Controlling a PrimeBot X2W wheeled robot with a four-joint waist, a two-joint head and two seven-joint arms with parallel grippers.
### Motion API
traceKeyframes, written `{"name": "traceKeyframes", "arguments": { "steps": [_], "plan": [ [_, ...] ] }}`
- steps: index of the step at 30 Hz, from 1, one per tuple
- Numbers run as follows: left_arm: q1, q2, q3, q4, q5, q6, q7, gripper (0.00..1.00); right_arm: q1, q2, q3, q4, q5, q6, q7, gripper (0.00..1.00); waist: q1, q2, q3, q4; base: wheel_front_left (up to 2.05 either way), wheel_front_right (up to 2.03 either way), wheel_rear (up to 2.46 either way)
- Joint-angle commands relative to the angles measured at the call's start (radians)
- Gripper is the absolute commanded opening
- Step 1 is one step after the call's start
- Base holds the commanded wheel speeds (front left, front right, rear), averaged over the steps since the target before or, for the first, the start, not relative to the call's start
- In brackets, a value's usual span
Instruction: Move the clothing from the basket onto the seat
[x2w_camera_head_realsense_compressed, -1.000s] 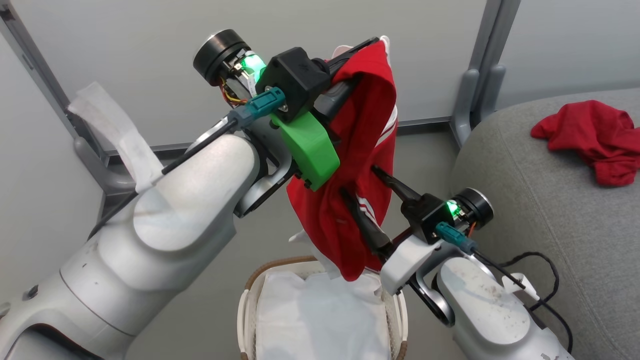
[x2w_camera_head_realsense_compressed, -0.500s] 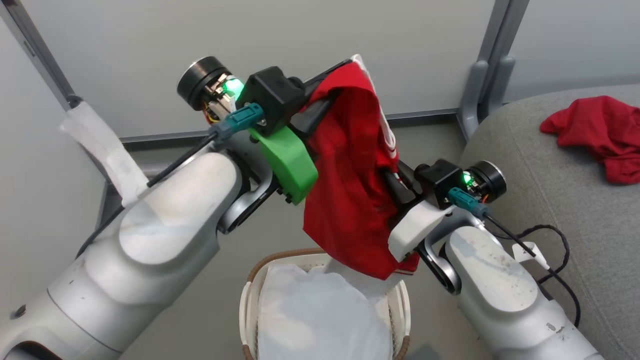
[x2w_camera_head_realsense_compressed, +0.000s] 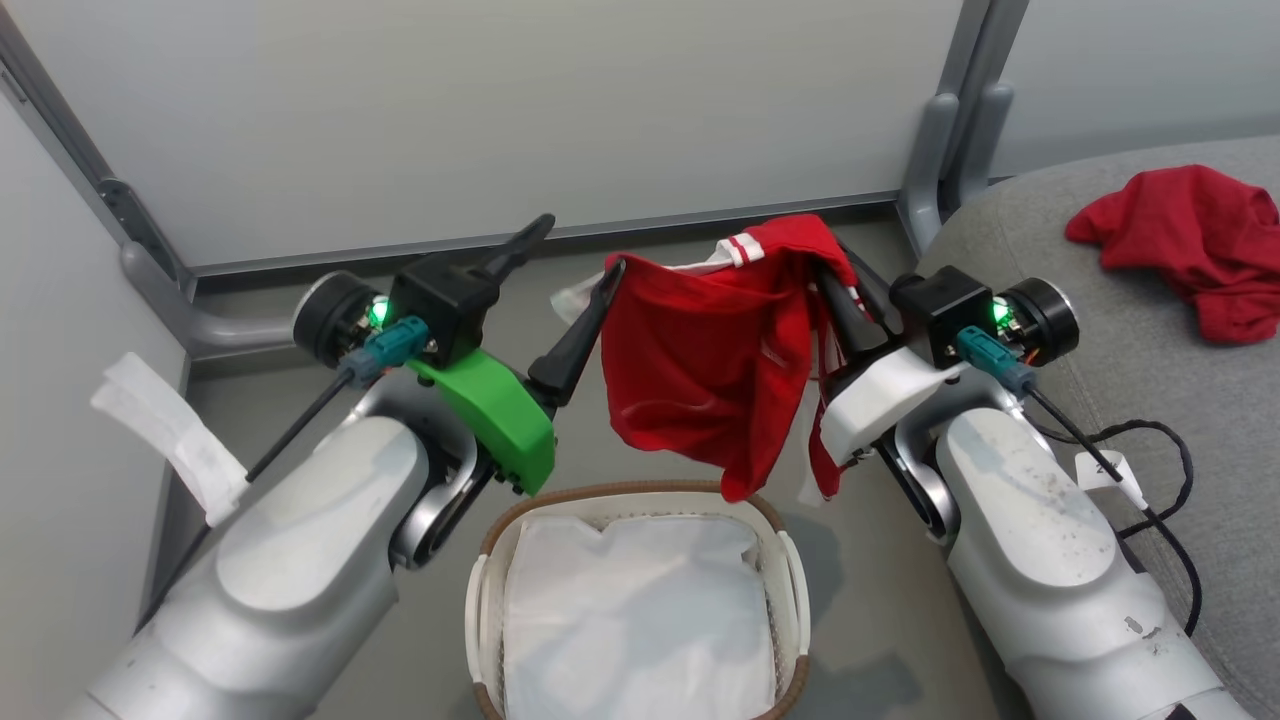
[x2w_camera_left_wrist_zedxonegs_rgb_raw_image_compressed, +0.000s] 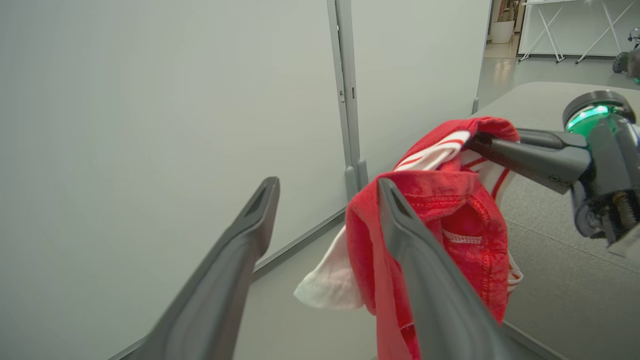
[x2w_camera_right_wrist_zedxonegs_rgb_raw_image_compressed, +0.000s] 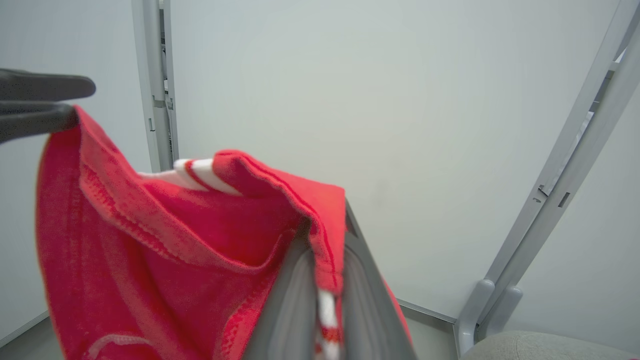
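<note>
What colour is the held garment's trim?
White trim with red stripes on the red garment; best in the left wrist view.

Basket (x2w_camera_head_realsense_compressed: 478, 600) near centre, sheet (x2w_camera_head_realsense_compressed: 630, 620) in it. Garment (x2w_camera_head_realsense_compressed: 700, 360) hangs above basket's far edge, betw. L gripper (x2w_camera_head_realsense_compressed: 578, 246) & R gripper (x2w_camera_head_realsense_compressed: 835, 290). Seat (x2w_camera_head_realsense_compressed: 1090, 380) at right w/ 2nd garment (x2w_camera_head_realsense_compressed: 1185, 235) on it, far right. Wall panels (x2w_camera_head_realsense_compressed: 500, 120) behind.

The hanging garment (x2w_camera_head_realsense_compressed: 710, 360) is bright red, with white stripes and white trim along its upper edge. A second garment (x2w_camera_head_realsense_compressed: 1190, 240) is plain red against the grey woven fabric of the seat (x2w_camera_head_realsense_compressed: 1080, 350). The basket (x2w_camera_head_realsense_compressed: 600, 492) is white with a brown woven rim, and the sheet (x2w_camera_head_realsense_compressed: 640, 620) inside it is plain white. The left end effector (x2w_camera_head_realsense_compressed: 580, 243) has dark fingers (x2w_camera_head_realsense_compressed: 580, 330) and a green housing; the right end effector (x2w_camera_head_realsense_compressed: 838, 300) is likewise dark, with a white housing.
</note>
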Motion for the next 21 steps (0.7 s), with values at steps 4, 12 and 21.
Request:
{"name": "traceKeyframes", "arguments": {
  "steps": [4,12,21],
  "plan": [
    [0.078,-0.018,-0.009,0.014,-0.020,0.014,-0.044,1.00,-0.020,-0.003,-0.046,-0.013,-0.035,-0.001,-0.002,0.00,0.0000,0.0000,0.009,-0.008,0.00,0.00,0.00],
    [0.187,-0.058,-0.015,0.035,-0.004,0.037,-0.104,1.00,-0.005,-0.012,-0.126,-0.028,-0.094,-0.001,-0.002,0.00,0.0000,0.0000,0.018,-0.022,0.00,0.00,0.00],
    [0.257,-0.091,-0.012,0.046,0.047,0.041,-0.120,1.00,0.026,-0.029,-0.179,-0.050,-0.109,-0.001,-0.002,0.00,0.0000,0.0000,0.036,-0.063,0.00,0.00,0.00]
  ]
}}
